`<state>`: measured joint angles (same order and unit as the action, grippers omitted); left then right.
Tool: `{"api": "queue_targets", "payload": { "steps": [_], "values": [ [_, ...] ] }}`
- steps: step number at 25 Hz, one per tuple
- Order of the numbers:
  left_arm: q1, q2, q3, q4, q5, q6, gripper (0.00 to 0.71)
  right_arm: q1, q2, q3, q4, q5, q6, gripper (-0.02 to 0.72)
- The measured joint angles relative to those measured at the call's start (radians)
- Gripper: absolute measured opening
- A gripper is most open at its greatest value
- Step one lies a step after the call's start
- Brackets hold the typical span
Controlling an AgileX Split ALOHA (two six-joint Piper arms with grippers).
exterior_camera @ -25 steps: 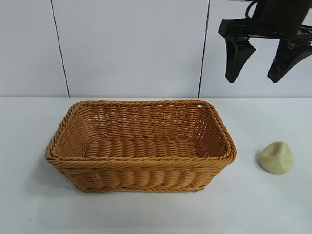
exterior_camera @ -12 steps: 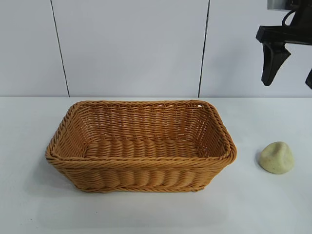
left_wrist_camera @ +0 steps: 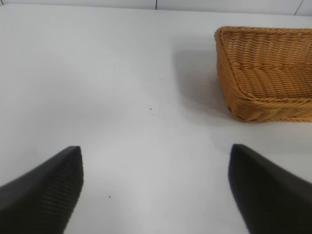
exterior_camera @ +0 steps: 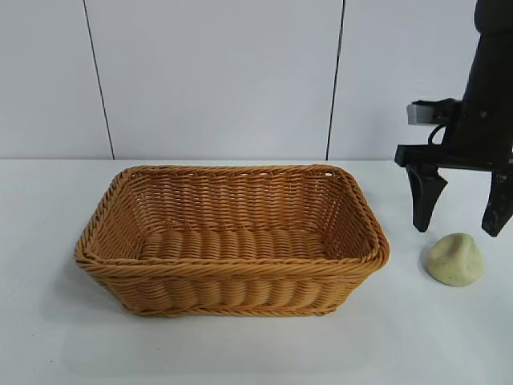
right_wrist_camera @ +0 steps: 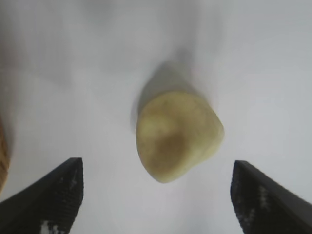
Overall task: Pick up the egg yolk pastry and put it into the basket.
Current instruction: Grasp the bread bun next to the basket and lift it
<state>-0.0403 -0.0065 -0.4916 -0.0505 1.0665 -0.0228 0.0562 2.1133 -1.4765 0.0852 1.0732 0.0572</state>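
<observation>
We are lowering the right gripper [exterior_camera: 459, 220], jaws spread wide and holding nothing, over the pastry [exterior_camera: 455, 259] lying on the table [exterior_camera: 48, 337] right of the basket [exterior_camera: 232, 241], and should keep it centred between the fingers before closing.

The right arm [exterior_camera: 490, 96] is running off the top and side edges. The basket [left_wrist_camera: 265, 73] is getting cut off by the left wrist view's edge. The left arm's fingers [left_wrist_camera: 44, 195] are showing only their tips.

Black right arm [exterior_camera: 490, 104], tapered ribbed black jaws
</observation>
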Motion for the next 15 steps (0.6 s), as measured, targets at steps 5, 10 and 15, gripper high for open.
{"api": "queue_targets", "payload": {
  "steps": [5, 10, 15],
  "values": [
    [0.0, 0.0, 0.0, 0.0, 0.0, 0.0, 0.633, 0.0, 0.056, 0.0, -0.013, -0.032, 0.027, 0.57],
    [0.0, 0.0, 0.0, 0.0, 0.0, 0.0, 0.633, 0.0, 0.086, 0.0, -0.019, -0.037, 0.032, 0.515],
    [0.0, 0.0, 0.0, 0.0, 0.0, 0.0, 0.632, 0.0, 0.094, 0.0, -0.033, -0.033, 0.032, 0.277]
  ]
}}
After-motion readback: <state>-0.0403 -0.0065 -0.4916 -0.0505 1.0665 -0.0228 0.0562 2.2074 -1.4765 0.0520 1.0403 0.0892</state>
